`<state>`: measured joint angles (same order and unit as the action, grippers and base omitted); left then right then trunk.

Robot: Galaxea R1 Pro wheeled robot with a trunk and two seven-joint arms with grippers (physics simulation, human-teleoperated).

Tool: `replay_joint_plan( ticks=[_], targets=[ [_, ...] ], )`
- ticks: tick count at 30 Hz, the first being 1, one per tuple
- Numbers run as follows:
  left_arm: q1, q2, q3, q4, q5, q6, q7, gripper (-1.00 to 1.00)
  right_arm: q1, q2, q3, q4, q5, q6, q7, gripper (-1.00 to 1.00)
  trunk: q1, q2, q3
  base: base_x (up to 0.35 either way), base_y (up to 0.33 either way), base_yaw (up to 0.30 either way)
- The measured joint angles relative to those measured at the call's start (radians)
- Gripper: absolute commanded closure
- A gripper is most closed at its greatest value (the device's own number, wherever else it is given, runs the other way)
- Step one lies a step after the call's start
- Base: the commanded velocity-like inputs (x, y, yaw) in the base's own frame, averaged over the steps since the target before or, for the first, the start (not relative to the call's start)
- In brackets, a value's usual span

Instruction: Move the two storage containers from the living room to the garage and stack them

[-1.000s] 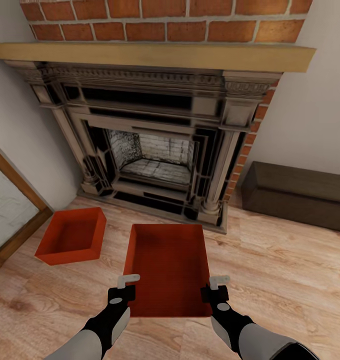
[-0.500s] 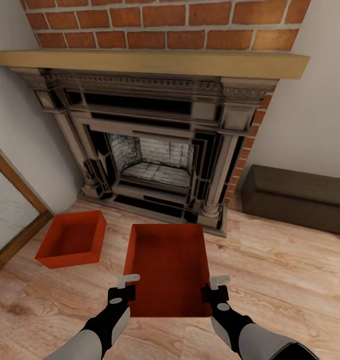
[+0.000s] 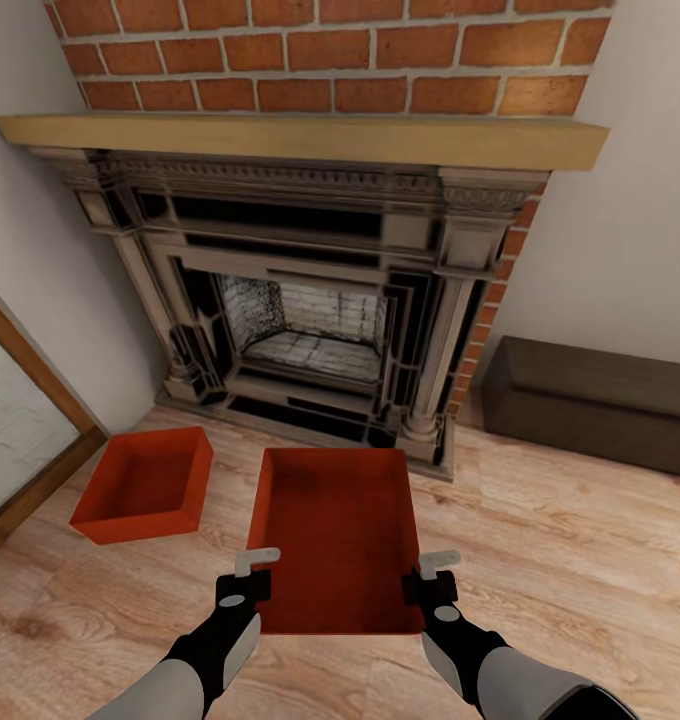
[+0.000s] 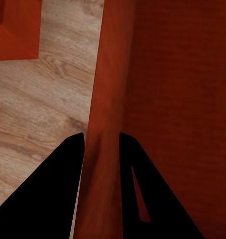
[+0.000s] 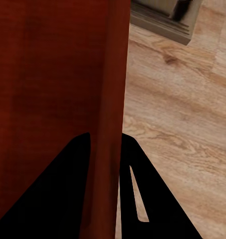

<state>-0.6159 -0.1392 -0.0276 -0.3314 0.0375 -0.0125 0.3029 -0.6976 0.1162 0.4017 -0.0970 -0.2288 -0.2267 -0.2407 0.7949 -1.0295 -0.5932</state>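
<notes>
An orange-red storage container (image 3: pixel 335 535) hangs lifted over the light wood floor in front of the fireplace, held by both arms. My left gripper (image 3: pixel 255 572) is shut on its left wall (image 4: pixel 105 119), one finger on each side of the thin wall. My right gripper (image 3: pixel 428 574) is shut the same way on its right wall (image 5: pixel 113 99). The second storage container (image 3: pixel 145 483) rests on the planks to the left, open side up; a corner of it (image 4: pixel 16 30) is in the left wrist view.
An ornate dark fireplace (image 3: pixel 310 300) with a wooden mantel and red brick chimney (image 3: pixel 330 55) stands straight ahead. A dark brown chest (image 3: pixel 590 400) lies against the wall at right. A wood-framed glass door (image 3: pixel 20 420) is at far left.
The whole view has drifted down and back from the fireplace, so the camera moved. The held container and both grippers keep the same place in the picture.
</notes>
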Motion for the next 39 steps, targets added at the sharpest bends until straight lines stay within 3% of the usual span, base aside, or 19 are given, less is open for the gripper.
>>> replay_joint_plan(
  ticks=[4,39],
  targets=[
    [0.0,0.0,-0.001,-0.001,0.0,0.001,0.0,1.0,0.0,0.0,0.0,0.0,-0.001,0.0,0.0,1.0,0.0,0.0,0.003,0.0,0.0,0.0],
    [0.0,0.002,-0.001,-0.004,-0.001,0.005,-0.002,1.0,0.0,0.002,0.0,0.0,-0.001,0.0,-0.002,1.0,-0.134,0.245,0.113,0.0,0.0,0.0]
  ],
)
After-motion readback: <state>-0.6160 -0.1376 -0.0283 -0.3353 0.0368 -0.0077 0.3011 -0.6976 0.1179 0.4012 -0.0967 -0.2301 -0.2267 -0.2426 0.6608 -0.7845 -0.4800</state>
